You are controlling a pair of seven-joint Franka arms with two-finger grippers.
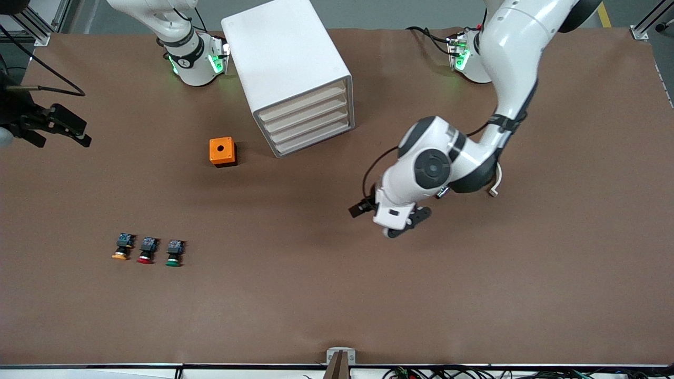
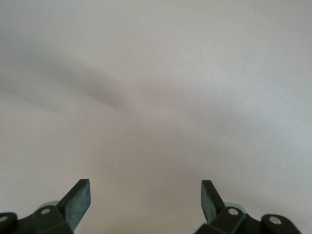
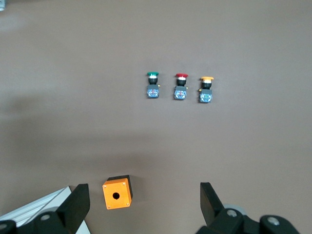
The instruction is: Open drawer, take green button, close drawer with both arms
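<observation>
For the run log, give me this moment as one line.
drawer: shut, all four in cabinet | green button: on table beside red one | left gripper: open over bare table | right gripper: open, waiting

On the surface (image 1: 474,295), the cabinet (image 1: 287,68) stands between the two arm bases, its four drawers all shut; the lowest drawer (image 1: 313,138) faces the front camera. A small box (image 1: 222,151) sits just beside the cabinet, toward the right arm's end. Well nearer the front camera, three buttons lie in a row: the button (image 1: 174,253) closest to the table's middle, the second (image 1: 147,250) beside it, the third (image 1: 122,247) outermost. The left hand (image 1: 392,221) hangs over bare surface; the right hand (image 1: 52,129) waits over the table's edge.
</observation>
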